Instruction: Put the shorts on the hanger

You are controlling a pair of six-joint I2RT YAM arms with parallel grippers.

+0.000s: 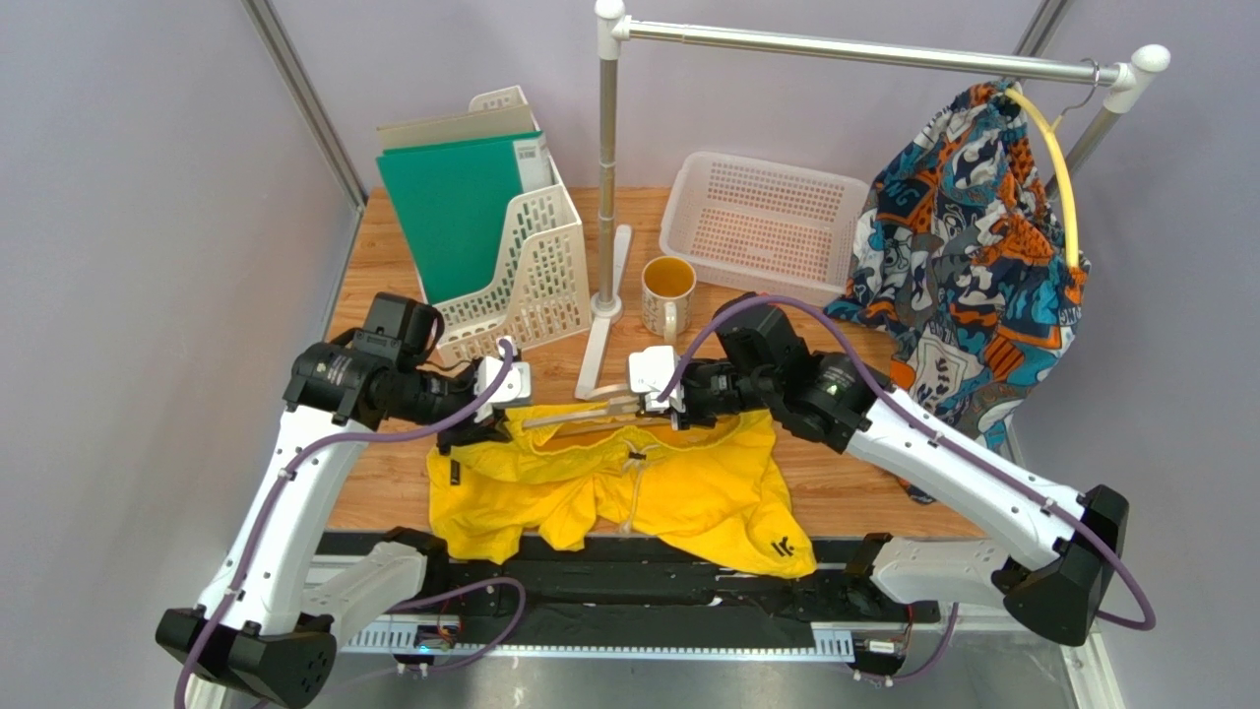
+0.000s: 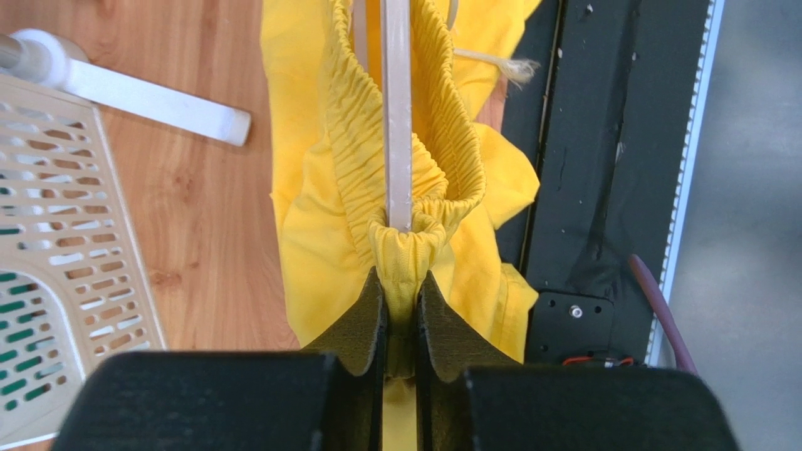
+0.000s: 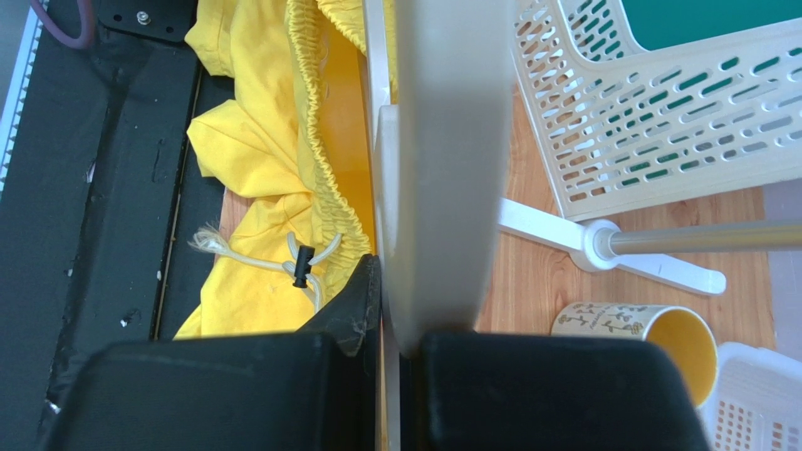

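The bright yellow shorts (image 1: 673, 495) lie on the wooden table near its front edge, with a leg hanging over the black strip. The pale beige hanger (image 1: 584, 420) lies inside the waistband, its arm (image 2: 397, 113) running along the stretched elastic. My left gripper (image 1: 496, 420) is at the waistband's left end and is shut on the bunched yellow fabric (image 2: 402, 246). My right gripper (image 1: 669, 402) is at the waistband's middle, beside the white drawstring (image 3: 282, 263), and is shut on the hanger (image 3: 442, 169), whose thick beige part hides one fingertip.
A white file rack (image 1: 518, 273) with green folders stands at the back left. A clothes rail stand (image 1: 607, 177), a yellow-lined mug (image 1: 667, 293) and a white basket (image 1: 762, 222) sit behind the shorts. A patterned garment (image 1: 962, 251) hangs at the right. A black strip (image 1: 621, 573) edges the front.
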